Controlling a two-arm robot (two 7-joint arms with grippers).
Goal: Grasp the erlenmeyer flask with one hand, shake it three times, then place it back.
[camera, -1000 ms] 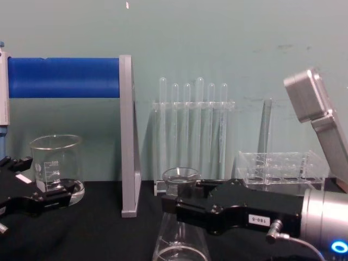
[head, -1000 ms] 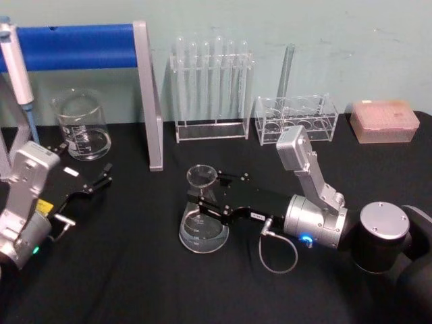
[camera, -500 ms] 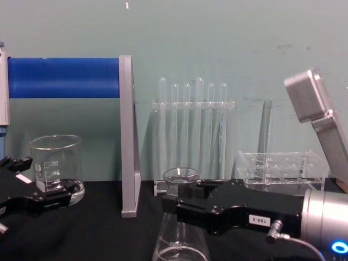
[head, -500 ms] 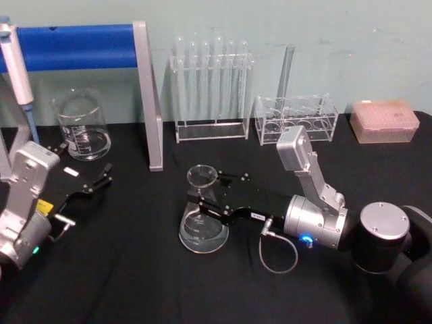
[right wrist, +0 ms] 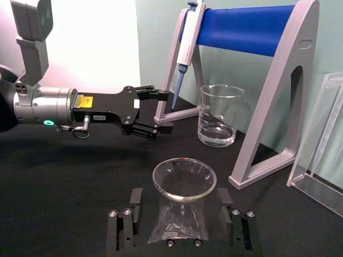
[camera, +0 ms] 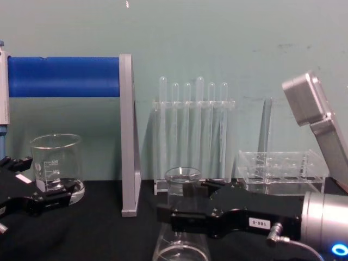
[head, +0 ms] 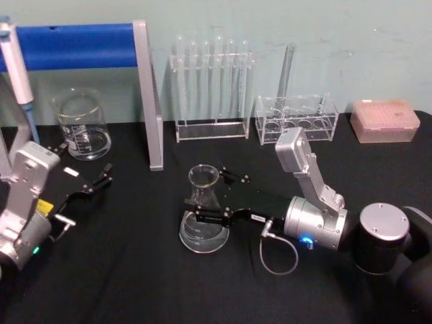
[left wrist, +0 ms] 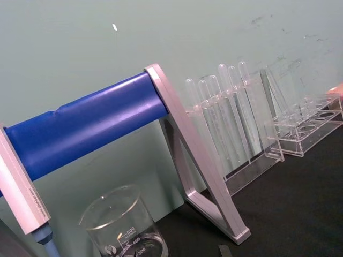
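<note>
The erlenmeyer flask (head: 203, 210) stands mid-desk (head: 135, 270), bare cloth all round; the right pincer (head: 202, 200) straddles it, fingers spread. Left pincer (head: 101, 179) rests spread near the beaker (head: 82, 125).

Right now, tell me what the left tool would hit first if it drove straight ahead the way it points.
Probably the beaker: the left tool points up and to the right toward it. Depth is uncertain.

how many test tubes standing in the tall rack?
6, in a row in the tall clear rack against the back wall, behind the erlenmeyer flask. A separate tube stands in the low rack to the right.
</note>
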